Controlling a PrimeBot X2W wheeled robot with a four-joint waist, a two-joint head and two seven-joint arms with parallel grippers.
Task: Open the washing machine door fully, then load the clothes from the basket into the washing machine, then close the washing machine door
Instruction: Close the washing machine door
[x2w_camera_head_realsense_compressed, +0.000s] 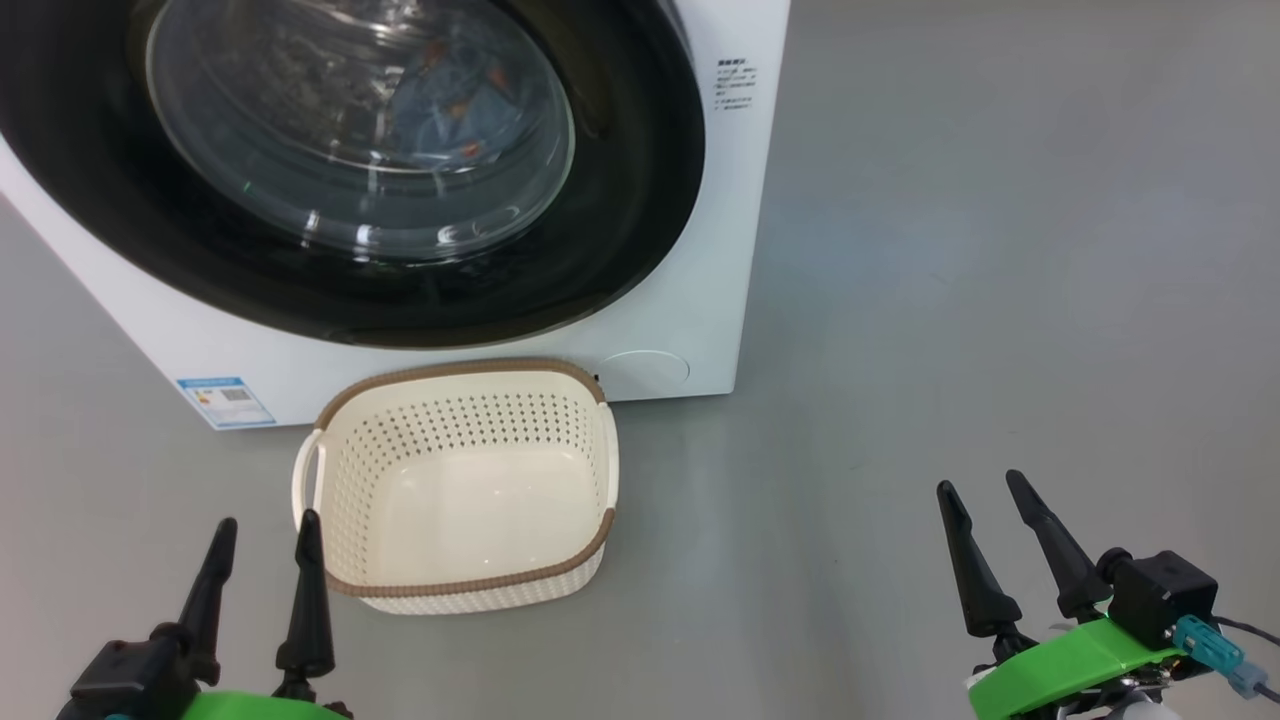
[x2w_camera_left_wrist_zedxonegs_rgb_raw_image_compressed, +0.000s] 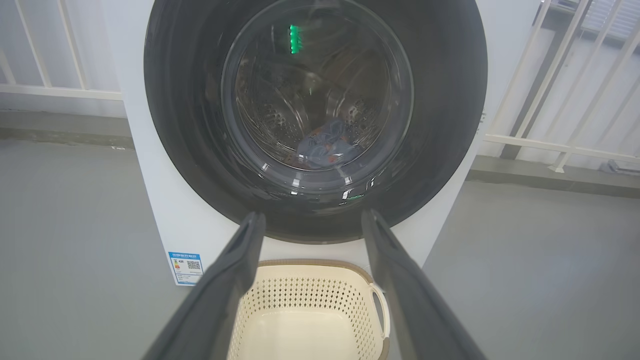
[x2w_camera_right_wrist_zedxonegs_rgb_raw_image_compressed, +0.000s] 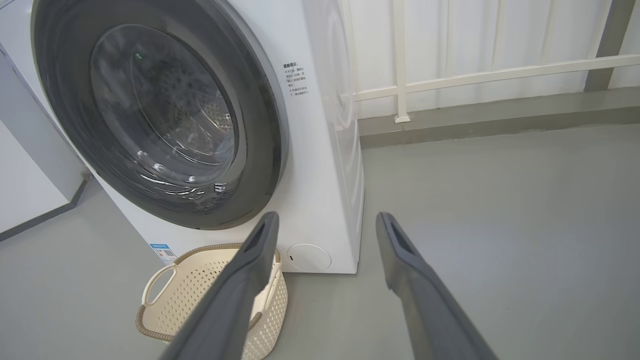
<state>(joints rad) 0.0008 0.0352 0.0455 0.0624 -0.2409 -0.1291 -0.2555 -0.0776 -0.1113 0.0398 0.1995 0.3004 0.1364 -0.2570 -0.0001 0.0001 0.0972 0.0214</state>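
Judging by how things lie, you are at the very end of the last step. The door (x2w_camera_head_realsense_compressed: 360, 130) sits flat against the front of the washer (x2w_camera_head_realsense_compressed: 700, 330). No gap shows along its edge in the right wrist view, though you cannot tell from here whether the latch has caught. The clothes (x2w_camera_left_wrist_zedxonegs_rgb_raw_image_compressed: 325, 147) lie inside the drum, seen through the glass at about 5 o'clock from the bowl's centre in the left wrist view. The basket (x2w_camera_head_realsense_compressed: 470, 366) stands empty on the floor (x2w_camera_head_realsense_compressed: 950, 300), at 6 o'clock from the door. Its far rim is just beside the white front panel; whether it touches is unclear.

Your left tool (x2w_camera_head_realsense_compressed: 268, 520) is spread and holds nothing. In the head view it hovers at 8 o'clock from the basket, its inner finger just beside the basket's near corner. Your right tool (x2w_camera_head_realsense_compressed: 980, 482) is also spread and empty, well apart from the basket at 4 o'clock, over bare floor.

Nothing looks left to load. The one doubtful point is the latch, so the next move, if any, is probably a check. Give a gentle, square push on the black ring rather than the bulging glass, from whichever tool reaches it without crossing the basket. Lift the left tool clear of the basket's corner before you swing it, or it may knock the basket aside.
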